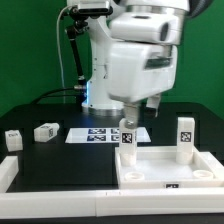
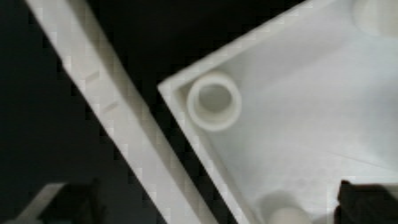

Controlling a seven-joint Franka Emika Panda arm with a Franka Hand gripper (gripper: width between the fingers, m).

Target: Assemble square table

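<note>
Parts of the square table sit on a black tabletop (image 1: 60, 160). The big white panel (image 1: 165, 163) lies flat at the front, on the exterior view's right, with a black-and-white tag on its near edge. Two short white legs stand up at its far corners: the first leg (image 1: 127, 135) on the exterior view's left and the second leg (image 1: 185, 135) on its right. I cannot tell if they are fixed in. Well apart, on the exterior view's left, the third leg (image 1: 45, 130) lies on its side and the fourth leg (image 1: 13, 140) sits near the edge. The marker board (image 1: 100, 135) lies behind the panel.

The gripper (image 1: 138, 108) hangs over the panel's near edge. In the wrist view its dark fingertips (image 2: 365, 195) are spread wide and pinch nothing. Under them is a panel corner with a round hole (image 2: 214, 100), and a white bar (image 2: 107, 110) lies just beside it.
</note>
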